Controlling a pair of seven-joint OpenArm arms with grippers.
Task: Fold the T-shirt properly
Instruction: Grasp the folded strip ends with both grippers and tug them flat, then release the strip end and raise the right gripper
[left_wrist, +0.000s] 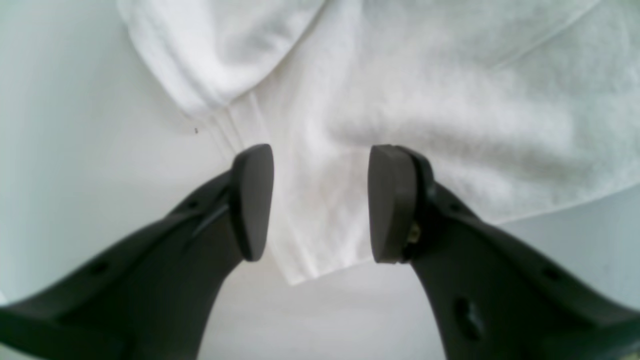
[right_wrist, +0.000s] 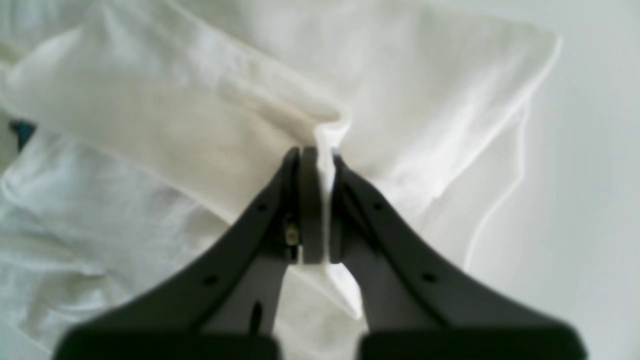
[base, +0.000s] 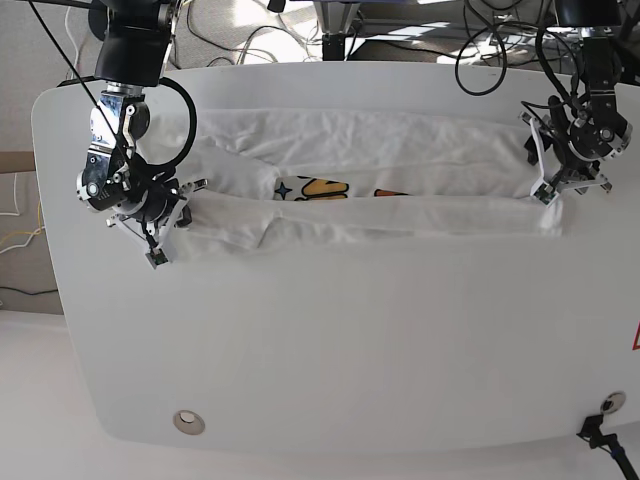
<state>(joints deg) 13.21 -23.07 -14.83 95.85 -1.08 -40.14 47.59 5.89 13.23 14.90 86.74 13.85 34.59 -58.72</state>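
Observation:
The white T-shirt (base: 400, 215) lies stretched across the far half of the table as a long band. A strip of its coloured print (base: 320, 188) shows in the middle. My right gripper (right_wrist: 320, 155) is shut on a raised pleat of the T-shirt (right_wrist: 150, 125) at the end on the base view's left (base: 182, 200). My left gripper (left_wrist: 320, 200) stands open at the other end (base: 548, 190). Its two dark pads (left_wrist: 252, 200) are spread over a corner of the T-shirt (left_wrist: 400, 100), with cloth between them and nothing pinched.
The white table (base: 330, 340) has a rounded front edge and a small round metal fitting (base: 187, 421) near its front left. Cables (base: 260, 40) hang behind the far edge. A black plug (base: 598, 432) sits at the front right corner.

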